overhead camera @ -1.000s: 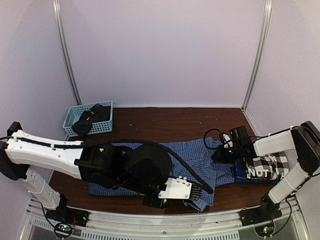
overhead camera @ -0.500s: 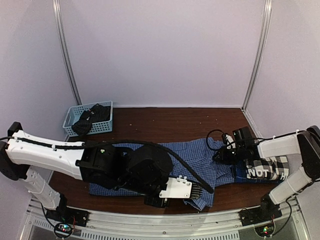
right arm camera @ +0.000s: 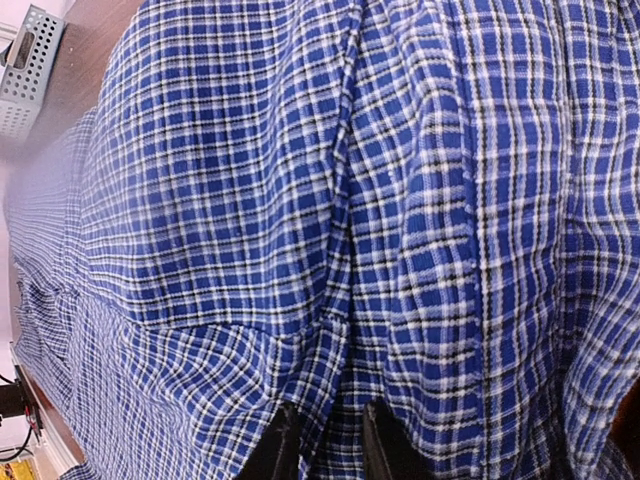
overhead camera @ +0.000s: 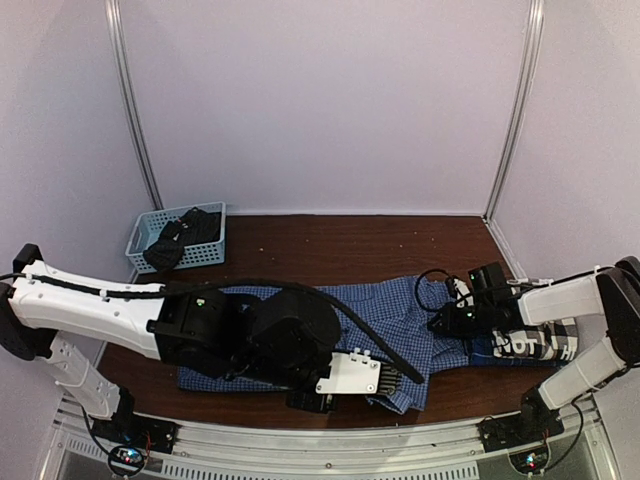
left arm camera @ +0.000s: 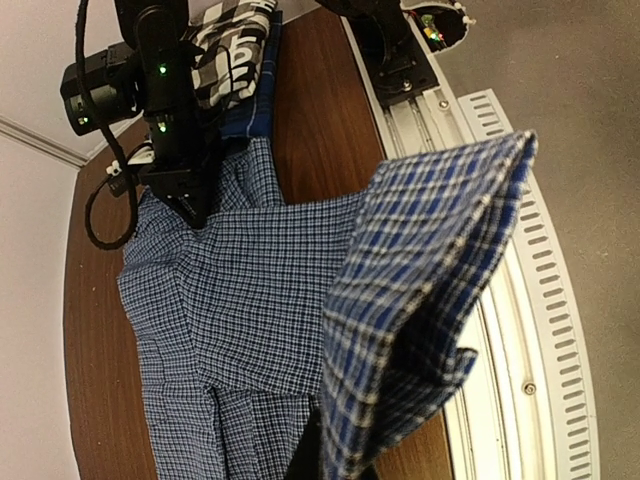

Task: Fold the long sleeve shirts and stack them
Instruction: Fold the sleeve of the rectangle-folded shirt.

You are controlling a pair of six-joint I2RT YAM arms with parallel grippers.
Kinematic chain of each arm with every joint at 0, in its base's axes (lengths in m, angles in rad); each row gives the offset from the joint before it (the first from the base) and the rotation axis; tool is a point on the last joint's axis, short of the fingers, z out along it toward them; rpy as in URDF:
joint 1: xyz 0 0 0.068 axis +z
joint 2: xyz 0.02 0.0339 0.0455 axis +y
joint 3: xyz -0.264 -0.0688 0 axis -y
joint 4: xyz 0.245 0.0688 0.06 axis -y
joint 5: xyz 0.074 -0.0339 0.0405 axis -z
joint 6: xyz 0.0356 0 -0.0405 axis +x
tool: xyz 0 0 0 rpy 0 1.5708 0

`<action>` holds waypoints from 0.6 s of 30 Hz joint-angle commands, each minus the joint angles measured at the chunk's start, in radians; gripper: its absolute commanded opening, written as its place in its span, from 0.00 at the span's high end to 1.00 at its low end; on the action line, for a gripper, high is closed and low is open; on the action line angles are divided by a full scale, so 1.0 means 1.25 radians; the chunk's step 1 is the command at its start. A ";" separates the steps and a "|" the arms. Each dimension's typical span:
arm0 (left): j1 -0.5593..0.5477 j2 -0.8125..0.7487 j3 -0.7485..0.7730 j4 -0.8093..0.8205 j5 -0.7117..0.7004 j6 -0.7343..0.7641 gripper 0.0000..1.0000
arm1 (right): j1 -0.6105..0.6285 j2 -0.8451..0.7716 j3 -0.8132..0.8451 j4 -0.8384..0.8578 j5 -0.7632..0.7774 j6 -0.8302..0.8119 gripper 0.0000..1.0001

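The blue fine-check shirt [overhead camera: 400, 310] [left arm camera: 240, 290] [right arm camera: 250, 180] lies spread across the table's middle. My left gripper [overhead camera: 315, 402] [left arm camera: 330, 465] is shut on its near hem by the front edge. That hem hangs as a lifted fold [left arm camera: 430, 280] close to the left wrist camera. My right gripper [overhead camera: 447, 322] [left arm camera: 190, 205] [right arm camera: 328, 450] rests low on the shirt's right end, its fingers [right arm camera: 275, 450] narrowly open with a cloth ridge lying between them. The folded black-and-white plaid shirt [overhead camera: 535, 340] [left arm camera: 225, 50] lies at the right under the right arm. A darker blue cloth [overhead camera: 480, 348] shows beneath it.
A light blue lattice basket [overhead camera: 150, 232] [right arm camera: 25, 60] with a dark garment [overhead camera: 185, 235] in it stands at the back left. The metal rail [overhead camera: 330, 440] runs along the front edge. My bulky left arm [overhead camera: 230, 330] covers much of the shirt's left half.
My right gripper has slid right and lower onto the shirt, and its jaws have parted a little. The left arm and its held fold have barely moved.
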 commanded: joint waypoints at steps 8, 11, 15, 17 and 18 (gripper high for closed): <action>-0.003 -0.018 -0.010 0.041 -0.016 0.000 1.00 | -0.004 0.003 -0.022 0.052 -0.046 0.019 0.86; -0.003 -0.019 -0.015 0.044 -0.020 0.001 1.00 | -0.005 0.006 -0.017 0.053 -0.051 0.018 0.93; -0.002 -0.026 -0.025 0.050 -0.023 -0.002 1.00 | -0.006 -0.017 -0.011 0.034 -0.037 0.017 1.00; -0.002 -0.030 -0.029 0.054 -0.024 -0.004 1.00 | -0.005 -0.036 -0.006 0.008 -0.015 0.013 1.00; -0.002 -0.032 -0.031 0.056 -0.025 -0.003 1.00 | -0.005 -0.046 -0.004 -0.004 -0.002 0.008 1.00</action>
